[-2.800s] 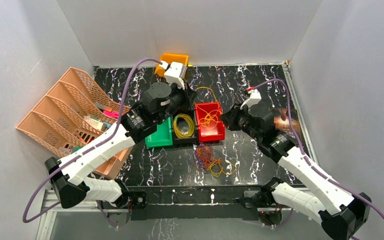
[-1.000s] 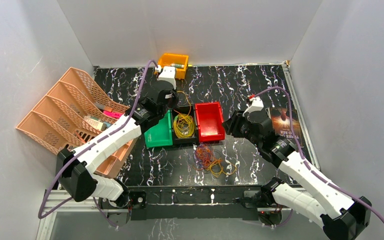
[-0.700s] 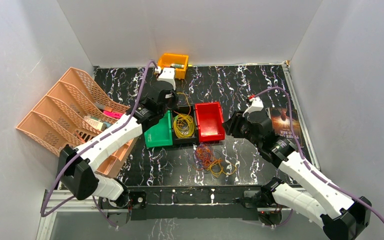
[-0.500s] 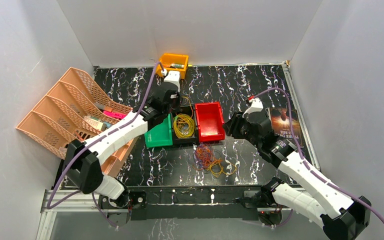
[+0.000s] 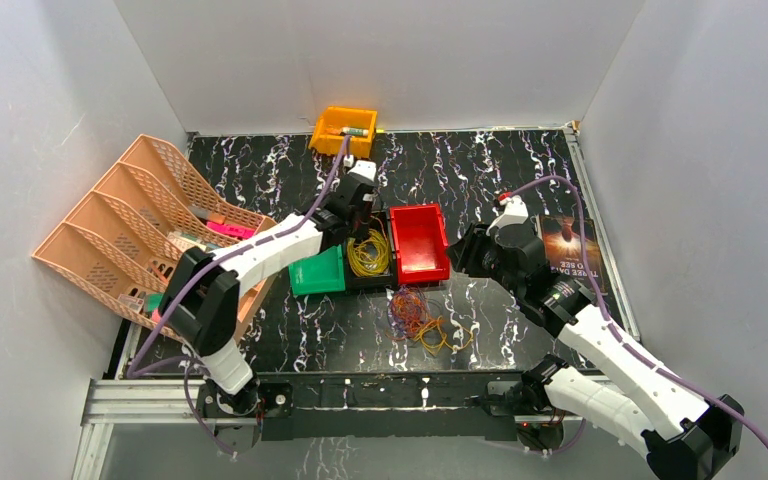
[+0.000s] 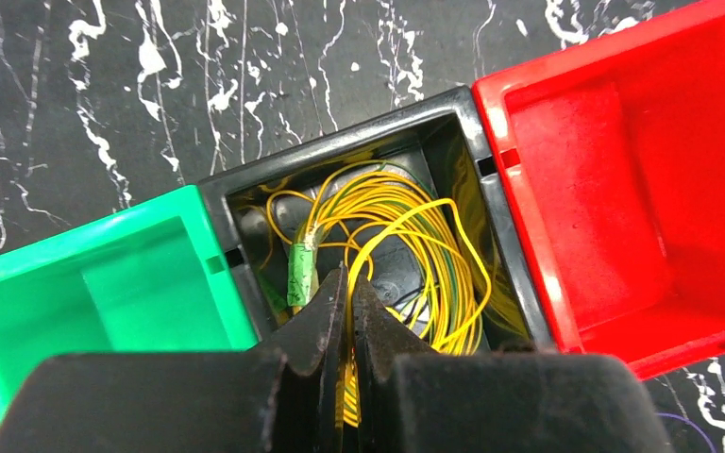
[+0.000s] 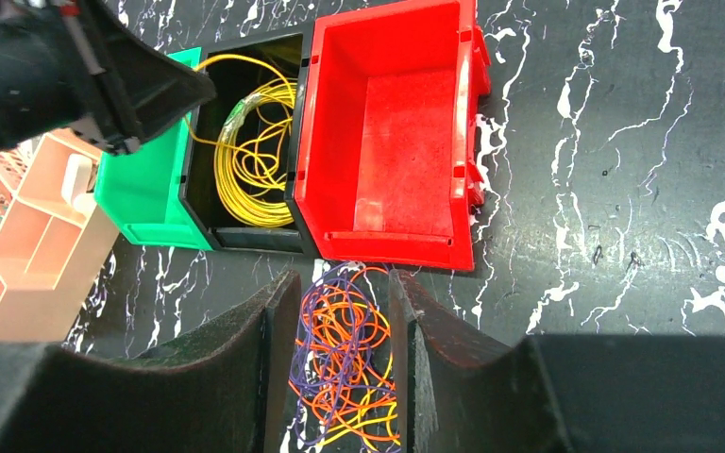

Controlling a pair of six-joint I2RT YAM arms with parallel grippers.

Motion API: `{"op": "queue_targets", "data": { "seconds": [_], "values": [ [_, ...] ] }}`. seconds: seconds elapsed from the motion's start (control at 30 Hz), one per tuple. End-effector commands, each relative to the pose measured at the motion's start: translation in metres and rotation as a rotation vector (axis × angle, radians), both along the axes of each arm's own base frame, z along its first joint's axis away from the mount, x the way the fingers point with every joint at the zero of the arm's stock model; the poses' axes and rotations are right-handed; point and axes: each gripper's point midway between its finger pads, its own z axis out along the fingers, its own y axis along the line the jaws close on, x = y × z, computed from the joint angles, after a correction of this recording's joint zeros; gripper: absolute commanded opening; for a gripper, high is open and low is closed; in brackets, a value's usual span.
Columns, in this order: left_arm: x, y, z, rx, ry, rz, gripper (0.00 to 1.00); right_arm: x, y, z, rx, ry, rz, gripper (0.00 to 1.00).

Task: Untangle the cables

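Observation:
A coil of yellow cable (image 5: 367,250) lies in the black bin (image 6: 340,142), with a green tape tag on it. My left gripper (image 6: 348,283) is just above this bin, shut on a yellow strand (image 6: 415,245) that runs between its fingers. In the top view the left gripper (image 5: 356,213) is at the bin's back edge. A tangle of purple, orange and yellow cables (image 5: 415,315) lies on the table in front of the red bin. My right gripper (image 7: 340,283) is open, its fingers by the red bin's right edge and above it.
An empty red bin (image 5: 419,243) and a green bin (image 5: 318,270) flank the black bin. An orange bin (image 5: 345,127) stands at the back wall. A peach file rack (image 5: 130,230) fills the left side. A book (image 5: 565,240) lies at the right.
My left gripper has come down over the black bin. The yellow loop that lay in the red bin earlier is gone from it. My right arm has barely moved.

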Motion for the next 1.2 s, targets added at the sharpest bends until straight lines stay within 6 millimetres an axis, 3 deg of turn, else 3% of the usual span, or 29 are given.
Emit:
{"op": "queue_targets", "data": {
  "seconds": [0.0, 0.3, 0.53, 0.93, 1.17],
  "values": [
    [0.001, -0.004, -0.009, 0.020, 0.062, -0.008, 0.00, 0.003, -0.004, 0.003, -0.004, -0.027, -0.012, 0.48],
    [-0.002, -0.018, -0.037, 0.015, 0.155, -0.042, 0.00, 0.002, -0.004, 0.001, -0.006, -0.020, -0.012, 0.49],
    [-0.002, -0.036, -0.044, -0.034, 0.194, -0.088, 0.00, 0.001, -0.005, 0.000, -0.006, -0.016, -0.014, 0.49],
    [-0.008, -0.009, -0.076, 0.077, 0.228, -0.012, 0.08, 0.001, -0.003, 0.000, -0.003, -0.012, -0.008, 0.49],
    [-0.004, -0.002, -0.076, 0.114, 0.206, 0.006, 0.09, 0.001, -0.003, 0.001, -0.002, -0.015, -0.009, 0.49]
  ]
}}
